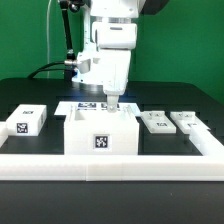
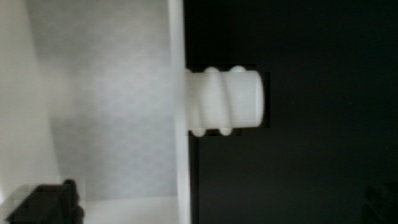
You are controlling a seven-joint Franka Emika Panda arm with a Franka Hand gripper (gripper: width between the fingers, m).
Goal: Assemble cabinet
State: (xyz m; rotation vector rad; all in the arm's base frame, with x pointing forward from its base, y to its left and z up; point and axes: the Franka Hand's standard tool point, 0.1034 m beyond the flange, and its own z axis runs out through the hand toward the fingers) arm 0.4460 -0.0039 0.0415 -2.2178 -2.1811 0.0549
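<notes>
The cabinet [image 1: 100, 132] is a white open-topped box with one square tag on its front, standing in the middle of the black table. My gripper [image 1: 112, 101] points straight down over the box's back rim. In the wrist view a white cabinet wall [image 2: 98, 100] fills one side, and a ribbed white knob [image 2: 230, 100] sticks out from its edge over the dark table. One dark fingertip [image 2: 45, 205] shows over the white wall; the other is lost against the black. The gripper [image 2: 199, 208] is open and holds nothing.
A small white tagged block [image 1: 27, 120] lies at the exterior view's left. Two flat white tagged panels [image 1: 155, 122] [image 1: 187, 122] lie at its right. The marker board [image 1: 82, 107] lies behind the box. A white rail [image 1: 110, 166] borders the table's front and right.
</notes>
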